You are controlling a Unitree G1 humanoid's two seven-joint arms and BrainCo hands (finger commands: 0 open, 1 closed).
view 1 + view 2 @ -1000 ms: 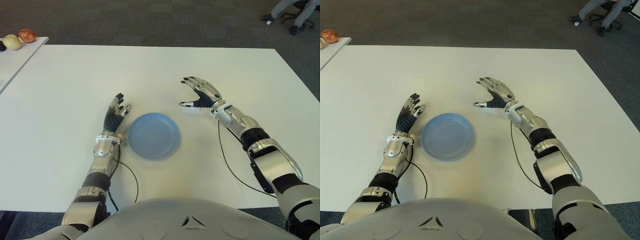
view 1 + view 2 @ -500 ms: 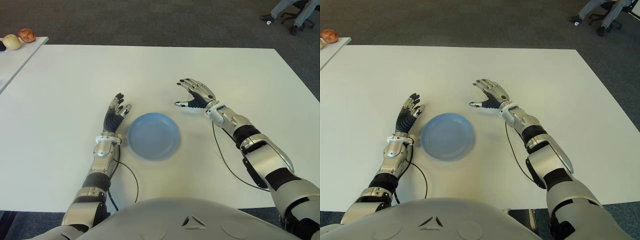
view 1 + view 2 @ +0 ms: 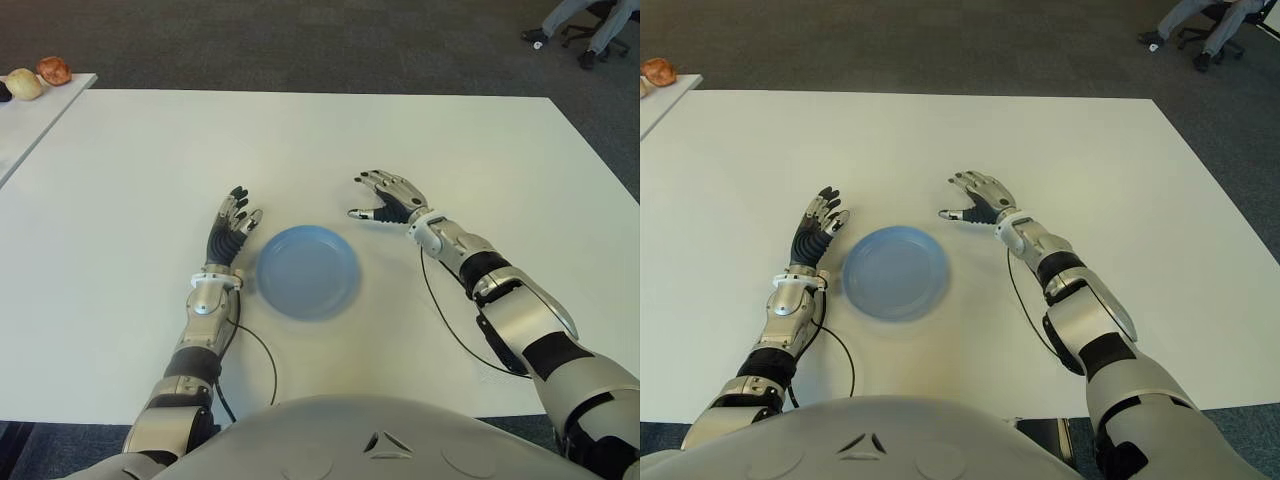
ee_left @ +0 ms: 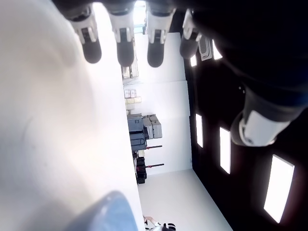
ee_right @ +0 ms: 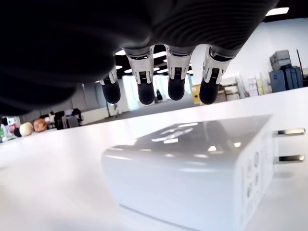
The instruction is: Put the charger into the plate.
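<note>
A white charger (image 5: 192,163) with two metal prongs lies on the white table (image 3: 150,170); only the right wrist view shows it, directly under my right hand. In the eye views that hand hides it. My right hand (image 3: 385,198) hovers palm down just right of and behind the blue plate (image 3: 305,270). Its fingers (image 5: 144,86) are spread above the charger and not closed on it. The plate holds nothing. My left hand (image 3: 232,225) shows beside the plate's left edge, fingers extended and holding nothing.
A second table at the far left carries a few round fruit-like items (image 3: 40,72). An office chair and a person's legs (image 3: 585,25) are on the dark carpet at the far right. Black cables run along both forearms onto the table.
My right hand has drawn slightly nearer to me and sunk lower towards the table, its fingers flattening. The left hand and the plate have not moved.
</note>
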